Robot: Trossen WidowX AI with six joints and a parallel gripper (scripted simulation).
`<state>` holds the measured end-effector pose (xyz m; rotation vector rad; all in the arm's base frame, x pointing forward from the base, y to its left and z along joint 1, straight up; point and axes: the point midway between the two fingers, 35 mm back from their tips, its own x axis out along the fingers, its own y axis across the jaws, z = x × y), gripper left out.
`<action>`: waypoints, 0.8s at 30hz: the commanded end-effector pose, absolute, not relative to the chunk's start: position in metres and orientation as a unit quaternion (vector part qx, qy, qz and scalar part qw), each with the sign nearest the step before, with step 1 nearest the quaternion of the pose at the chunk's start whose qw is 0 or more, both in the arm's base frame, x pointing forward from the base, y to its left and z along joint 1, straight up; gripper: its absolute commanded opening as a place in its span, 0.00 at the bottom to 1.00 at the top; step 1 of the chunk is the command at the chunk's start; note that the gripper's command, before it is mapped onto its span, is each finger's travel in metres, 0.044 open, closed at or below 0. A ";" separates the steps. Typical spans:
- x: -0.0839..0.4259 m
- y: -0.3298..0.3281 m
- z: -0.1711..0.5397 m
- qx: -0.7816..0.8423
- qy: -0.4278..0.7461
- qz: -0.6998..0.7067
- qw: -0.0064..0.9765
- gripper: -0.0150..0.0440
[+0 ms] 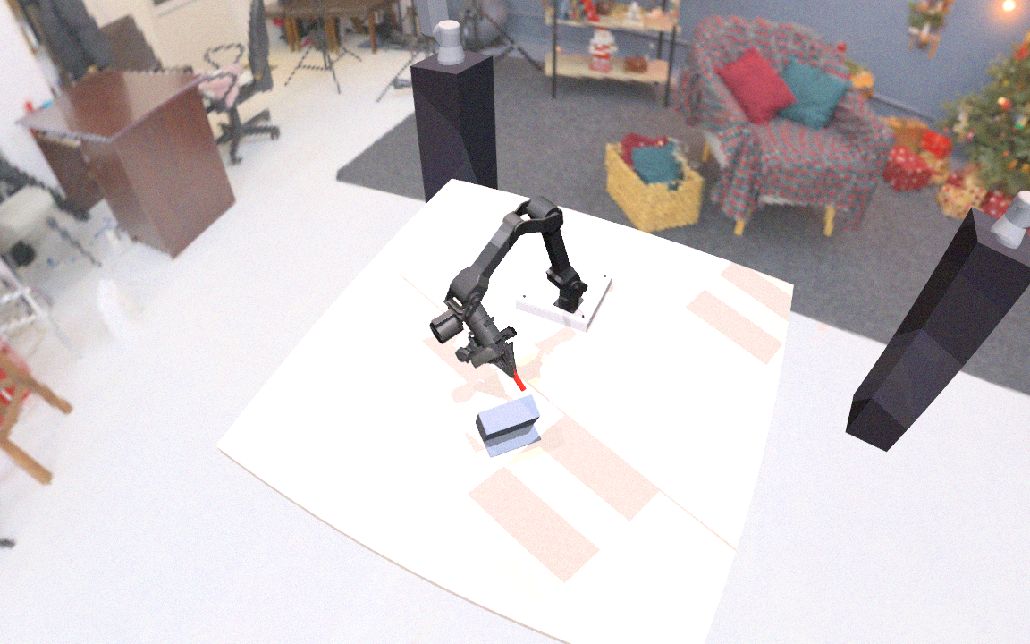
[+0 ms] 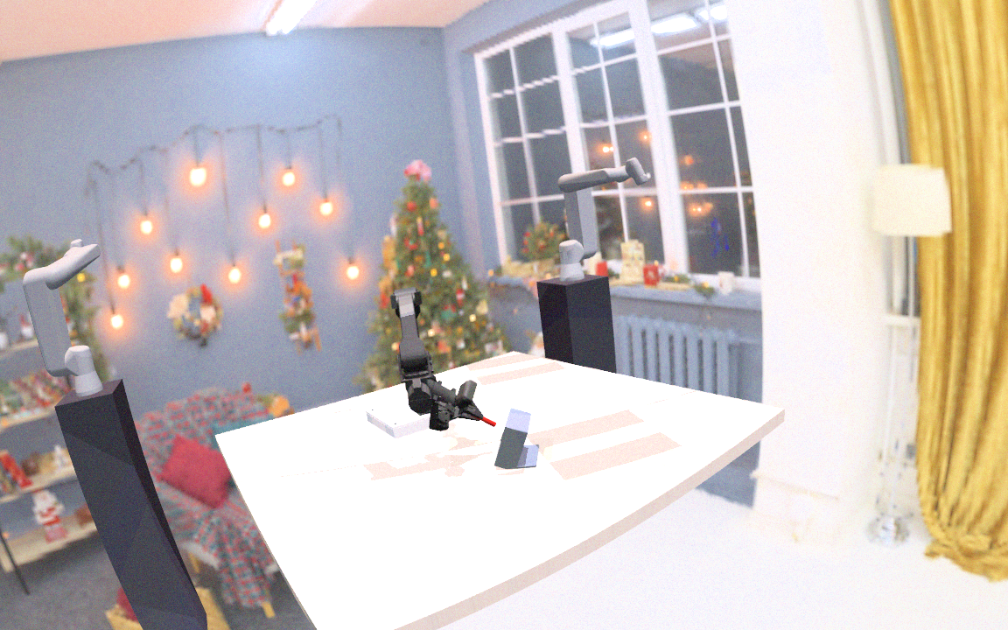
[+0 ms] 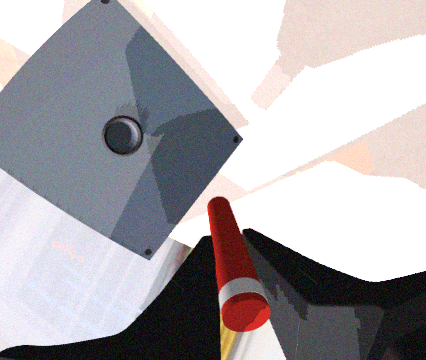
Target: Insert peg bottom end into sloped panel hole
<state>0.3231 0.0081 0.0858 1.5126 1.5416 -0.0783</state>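
A round red peg (image 3: 230,250) (image 1: 519,383) (image 2: 487,421) with a grey band near its top end is held tilted in the air. My gripper (image 3: 227,240) (image 1: 515,375) (image 2: 479,417) is shut on it. The sloped panel (image 3: 63,105) (image 1: 507,415) (image 2: 512,438) is blue-grey with a small dark screw at each corner. Its round hole (image 3: 122,135) is at the middle of the face, seen in the wrist view up and left of the peg's free end. The peg is outside the hole, apart from the panel. The hole's face is hidden in the top view.
The panel stands on the white table (image 1: 391,480) (image 2: 382,548), with its foot on the side away from the arm. The arm's white base plate (image 1: 544,308) (image 2: 398,423) is behind the gripper. Two dark pedestals (image 1: 454,120) (image 1: 915,344) with grey arms stand beyond the table edges.
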 end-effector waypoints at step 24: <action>0.323 -0.025 0.087 0.708 0.573 -0.042 0.410 0.25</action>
